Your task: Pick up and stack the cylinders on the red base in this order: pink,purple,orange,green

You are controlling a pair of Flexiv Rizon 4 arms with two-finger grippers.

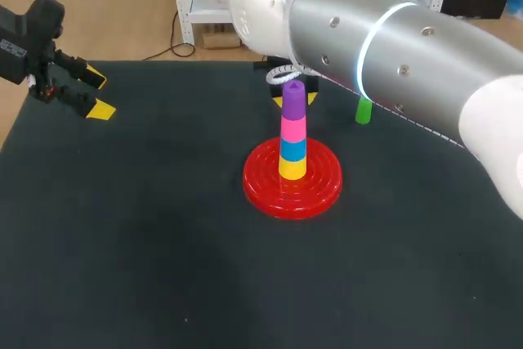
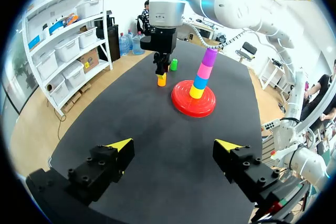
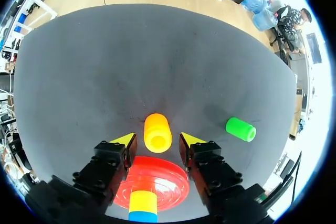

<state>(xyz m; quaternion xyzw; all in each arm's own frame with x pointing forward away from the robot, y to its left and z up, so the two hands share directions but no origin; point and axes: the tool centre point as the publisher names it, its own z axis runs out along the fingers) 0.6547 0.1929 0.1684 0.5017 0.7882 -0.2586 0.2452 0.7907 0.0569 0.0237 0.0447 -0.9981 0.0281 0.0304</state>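
Note:
The red base point(image 1: 270, 190) carries a stack of yellow, blue, pink point(image 1: 293, 127) and purple point(image 1: 293, 94) cylinders. Behind it my right gripper point(image 1: 295, 100) is low above the table. In the right wrist view the orange cylinder point(image 3: 157, 129) stands between the fingers of the right gripper point(image 3: 157, 140), with a thin gap on each side, so it is open. The green cylinder point(image 3: 241, 129) sits on the mat a little to one side. My left gripper point(image 1: 98, 94) hangs open and empty at the table's far left edge point(image 2: 178, 145).
The black mat point(image 1: 147, 234) covers the table. My right arm point(image 1: 392, 46) spans the back right above the green cylinder point(image 1: 364, 110). From the left wrist view the orange cylinder point(image 2: 161, 81) and the green cylinder point(image 2: 173, 65) lie beyond the base point(image 2: 181, 106).

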